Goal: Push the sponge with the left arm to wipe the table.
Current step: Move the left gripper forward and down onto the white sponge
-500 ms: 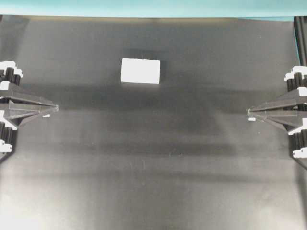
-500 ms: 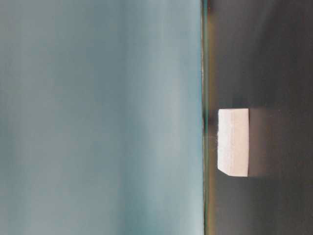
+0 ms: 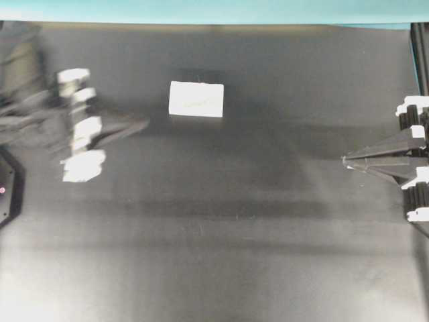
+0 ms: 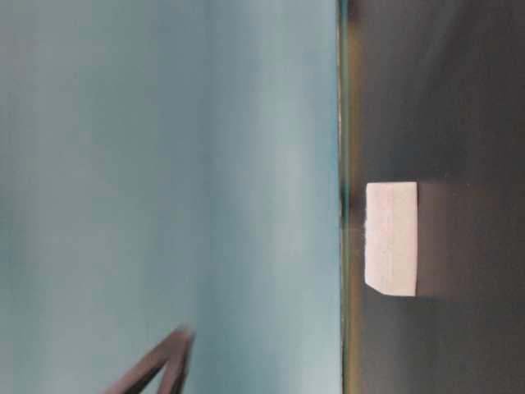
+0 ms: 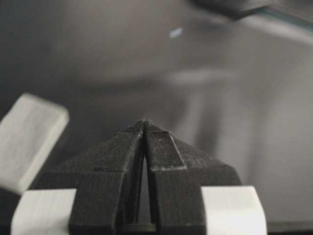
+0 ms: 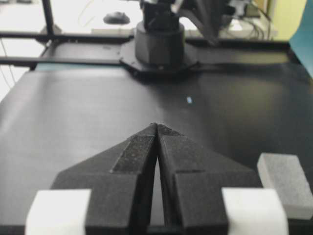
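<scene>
At the left of the overhead frame the left gripper (image 3: 137, 125) shows blurred above the table (image 3: 214, 235), its tip pointing right toward the sponge (image 3: 196, 99) but apart from it; in the left wrist view its fingers (image 5: 124, 161) are pressed together to a point, holding nothing. The sponge lies flat in the upper middle of the overhead frame, near the teal strip (image 3: 214, 10) along the top edge, with bare table on every side. It is a plain white block, brick-shaped, with crisp edges and a faintly grainy face in the table-level view. It looks light and soft, likely to slide easily and to pivot if pushed off-centre, so contact is best made low against the middle of its short left face, with no grasp needed. At the right edge of the overhead frame the right gripper (image 3: 346, 159) sits well apart from the sponge, its fingers likewise closed tip to tip on nothing.
</scene>
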